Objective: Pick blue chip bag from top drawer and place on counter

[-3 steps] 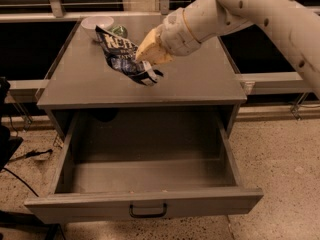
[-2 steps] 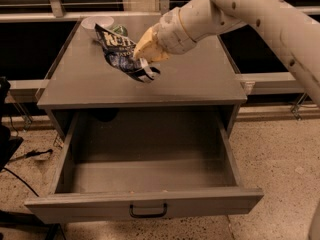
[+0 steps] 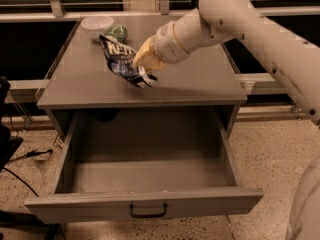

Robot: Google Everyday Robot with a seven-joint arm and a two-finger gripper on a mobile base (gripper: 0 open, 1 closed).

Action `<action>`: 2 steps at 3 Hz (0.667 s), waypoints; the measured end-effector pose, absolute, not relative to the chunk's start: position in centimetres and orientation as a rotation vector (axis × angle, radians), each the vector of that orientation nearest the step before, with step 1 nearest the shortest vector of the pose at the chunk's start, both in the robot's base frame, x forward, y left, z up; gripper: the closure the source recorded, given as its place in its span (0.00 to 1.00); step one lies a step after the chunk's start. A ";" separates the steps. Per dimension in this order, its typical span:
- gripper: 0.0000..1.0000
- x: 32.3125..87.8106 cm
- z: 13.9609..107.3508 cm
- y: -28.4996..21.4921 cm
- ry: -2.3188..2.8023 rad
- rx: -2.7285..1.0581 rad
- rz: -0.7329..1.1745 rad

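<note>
I am holding the bag (image 3: 119, 58) tight in my hand (image 3: 141, 66) over the desk (image 3: 200, 84). The drawer (image 3: 145, 201) under the desk is standing open.

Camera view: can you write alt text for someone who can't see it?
A robot arm's gripper holds a dark blue chip bag over a grey counter, near a white bowl. Below, the top drawer stands pulled open.

The arm (image 3: 260, 39) is thick, rounded, cream-white, with small dark dots and a ringed wrist; its yellowish end effector (image 3: 145, 60) sits over the worktop (image 3: 200, 84).
</note>
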State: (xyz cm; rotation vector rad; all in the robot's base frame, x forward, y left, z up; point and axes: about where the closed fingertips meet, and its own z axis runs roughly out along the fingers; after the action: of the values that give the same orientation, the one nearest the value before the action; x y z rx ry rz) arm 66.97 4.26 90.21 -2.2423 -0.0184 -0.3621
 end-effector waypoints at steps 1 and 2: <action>1.00 67.2 88.6 4.4 -0.008 -2.252 -0.352; 1.00 67.0 86.7 4.6 -0.009 -2.277 -0.343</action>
State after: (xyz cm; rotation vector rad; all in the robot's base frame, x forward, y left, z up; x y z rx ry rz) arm 67.02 4.55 86.67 -2.2770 -0.0090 -0.3434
